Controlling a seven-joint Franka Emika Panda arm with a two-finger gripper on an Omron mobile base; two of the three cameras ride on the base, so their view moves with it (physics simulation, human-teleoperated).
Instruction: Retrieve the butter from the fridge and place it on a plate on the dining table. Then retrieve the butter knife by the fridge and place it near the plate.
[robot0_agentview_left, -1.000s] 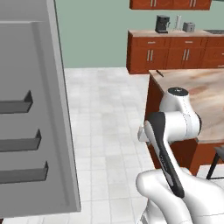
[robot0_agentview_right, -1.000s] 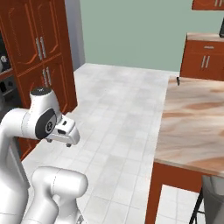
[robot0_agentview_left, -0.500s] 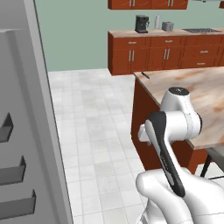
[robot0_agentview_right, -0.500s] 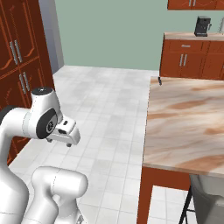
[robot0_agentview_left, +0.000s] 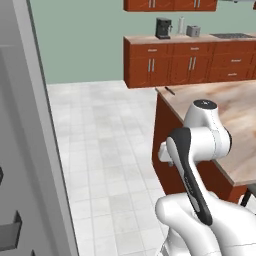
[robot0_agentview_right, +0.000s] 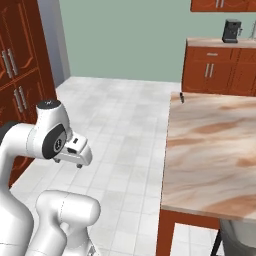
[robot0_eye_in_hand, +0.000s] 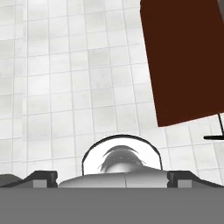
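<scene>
Marbled dining table (robot0_agentview_right: 210, 145) carries the dark knife (robot0_agentview_right: 182, 97) at its far corner; fingers spread empty, so approach squarely, descend lengthwise over it.

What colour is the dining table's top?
The dining table has a marbled tan-and-beige stone top on a reddish-brown base, clearest in the right base view.

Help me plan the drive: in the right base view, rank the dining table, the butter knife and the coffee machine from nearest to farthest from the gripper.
From the gripper, open and empty beside the arm:
1. Dining table, its near edge just across the tiled aisle.
2. Butter knife, on the table's far corner.
3. Coffee machine, on the back counter against the wall.
</scene>
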